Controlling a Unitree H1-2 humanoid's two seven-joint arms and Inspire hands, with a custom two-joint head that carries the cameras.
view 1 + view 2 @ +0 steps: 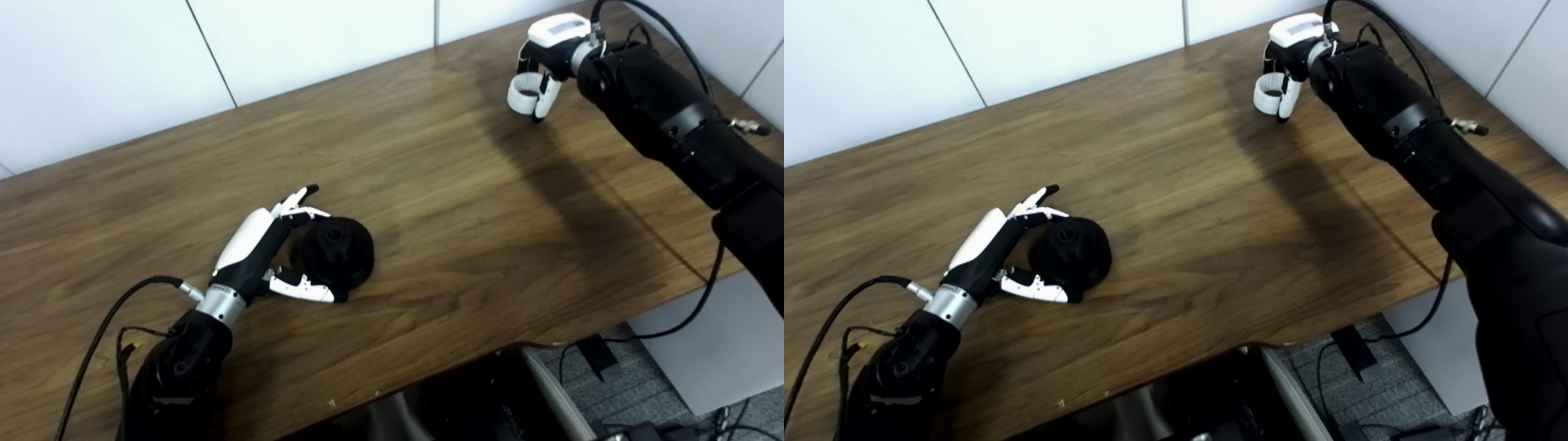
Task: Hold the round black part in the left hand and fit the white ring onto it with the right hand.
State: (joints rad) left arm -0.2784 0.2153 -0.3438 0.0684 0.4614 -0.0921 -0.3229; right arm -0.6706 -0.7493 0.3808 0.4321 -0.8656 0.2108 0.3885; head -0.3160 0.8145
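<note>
The round black part (338,249) rests on the wooden table (465,202), a little left of the middle, with a small hub on top. My left hand (269,248) lies beside it on its left, fingers spread around its rim; the thumb lies along its near edge and the fingertips touch its far side. It does not grip the part. Far off at the back right, my right hand (542,67) hangs above the table with its fingers partly open around the white ring (523,93), which sits upright between them.
The table's front edge (429,380) runs diagonally at the bottom, with a dark chair (490,404) and floor cables below it. A white wall borders the far side. Cables trail from both forearms.
</note>
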